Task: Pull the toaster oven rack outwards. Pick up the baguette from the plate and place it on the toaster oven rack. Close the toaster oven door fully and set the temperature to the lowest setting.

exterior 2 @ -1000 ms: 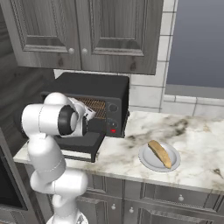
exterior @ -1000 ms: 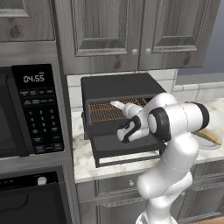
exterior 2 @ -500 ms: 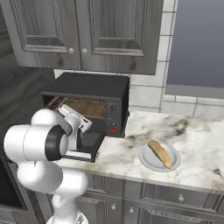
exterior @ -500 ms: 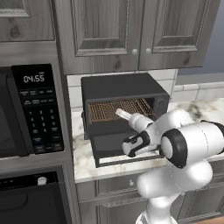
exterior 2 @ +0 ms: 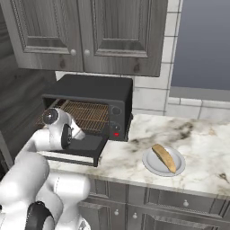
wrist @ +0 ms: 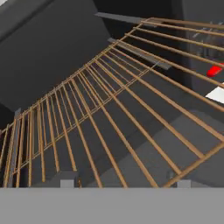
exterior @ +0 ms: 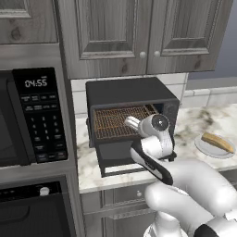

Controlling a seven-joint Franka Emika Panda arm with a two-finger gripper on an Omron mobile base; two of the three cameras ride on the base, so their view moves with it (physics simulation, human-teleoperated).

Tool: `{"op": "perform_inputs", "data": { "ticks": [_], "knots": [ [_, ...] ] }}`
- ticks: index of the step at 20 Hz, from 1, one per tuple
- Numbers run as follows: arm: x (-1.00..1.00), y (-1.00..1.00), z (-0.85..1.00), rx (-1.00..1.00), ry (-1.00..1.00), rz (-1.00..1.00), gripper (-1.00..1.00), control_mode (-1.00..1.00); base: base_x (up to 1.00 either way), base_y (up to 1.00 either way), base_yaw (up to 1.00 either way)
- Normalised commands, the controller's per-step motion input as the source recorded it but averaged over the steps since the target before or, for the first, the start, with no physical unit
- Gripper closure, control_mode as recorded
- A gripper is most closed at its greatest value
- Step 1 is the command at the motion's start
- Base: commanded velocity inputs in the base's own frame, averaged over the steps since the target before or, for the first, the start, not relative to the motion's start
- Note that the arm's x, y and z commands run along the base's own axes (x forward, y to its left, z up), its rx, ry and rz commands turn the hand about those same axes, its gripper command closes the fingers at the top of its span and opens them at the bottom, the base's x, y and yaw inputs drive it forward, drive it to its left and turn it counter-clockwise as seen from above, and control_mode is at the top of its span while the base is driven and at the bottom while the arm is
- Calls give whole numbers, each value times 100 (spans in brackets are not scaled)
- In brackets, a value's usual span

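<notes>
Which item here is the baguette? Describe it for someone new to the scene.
Start at the marble counter under the grey cabinets, then go right from the black toaster oven with its door dropped open. A small round white plate sits there; the baguette is the short tan-brown bread stick lying across it, the only food in sight.

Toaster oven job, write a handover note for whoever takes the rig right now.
Pincer: open, holding nothing, tips at the near edge of the toaster oven rack.
Toaster oven: on the counter, toaster oven door dropped open; how far the rack is out cannot be told.
Baguette: on the plate, right of the oven.
Left: confirm the rack is out, move the baguette onto it, close the door, set temperature lowest.
</notes>
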Motion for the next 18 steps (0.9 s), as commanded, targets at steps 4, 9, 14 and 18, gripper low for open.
{"op": "perform_inputs", "data": {
  "ticks": [4,9,14,18],
  "knots": [
    [-100,-42,-18,0,0,-13,100,-100,0,0,0],
    [-100,-52,-21,0,1,-16,100,-100,0,0,0],
    [-67,-50,15,6,19,-17,100,-100,0,0,0],
    [-24,-79,35,8,18,-2,100,-100,0,0,0]
  ]
}}
